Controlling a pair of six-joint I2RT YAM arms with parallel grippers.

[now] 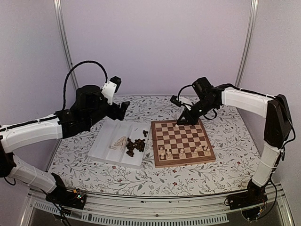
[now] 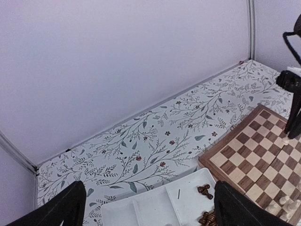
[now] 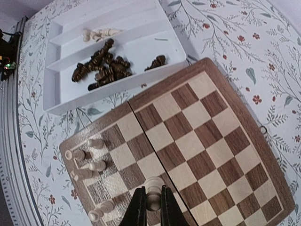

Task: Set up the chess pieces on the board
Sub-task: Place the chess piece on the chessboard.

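The board (image 1: pixel 184 163) lies right of centre; it also shows in the right wrist view (image 3: pixel 197 141) and the left wrist view (image 2: pixel 254 160). Several cream pieces (image 1: pixel 182 152) stand along its near edge, also seen in the right wrist view (image 3: pixel 94 143). My right gripper (image 1: pixel 183 120) hangs over the board's middle; in its wrist view the gripper (image 3: pixel 151 195) is shut on a cream piece (image 3: pixel 153 182) held above the squares. My left gripper (image 1: pixel 123 109) is raised over the tray's far end, open and empty (image 2: pixel 148 214).
A white three-compartment tray (image 1: pixel 106 146) lies left of the board, holding a pile of dark pieces (image 1: pixel 135 145) and a few cream pieces (image 1: pixel 120 142); the right wrist view shows the tray rim (image 3: pixel 56 106) too. A floral cloth (image 1: pixel 225 169) covers the table.
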